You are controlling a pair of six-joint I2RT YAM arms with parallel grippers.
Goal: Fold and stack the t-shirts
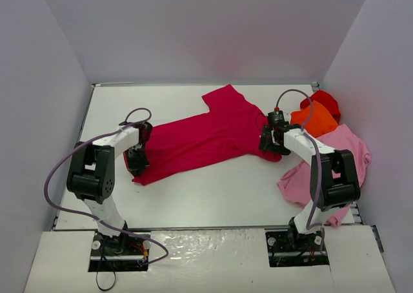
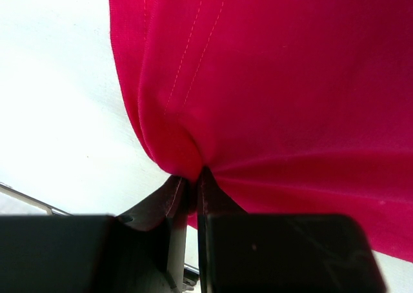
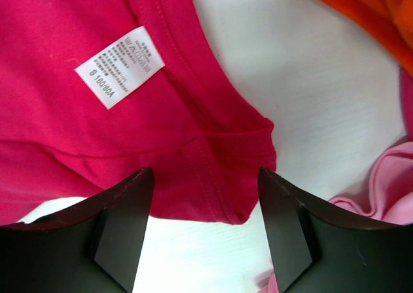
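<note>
The tagged t-shirt [image 1: 206, 135] lies stretched across the middle of the desk [image 1: 213, 190]. One end points near-left, the other far-right. The left claw [image 1: 137, 162] is at its left end, pinching the hem. The right claw [image 1: 272, 141] hangs over its right corner, jaws apart. Three more lie just right of it: the rearmost t-shirt [image 1: 324, 102], the middle t-shirt [image 1: 316, 122] touching that one's front, and the nearest t-shirt [image 1: 335, 157] in front, partly under the middle one.
</note>
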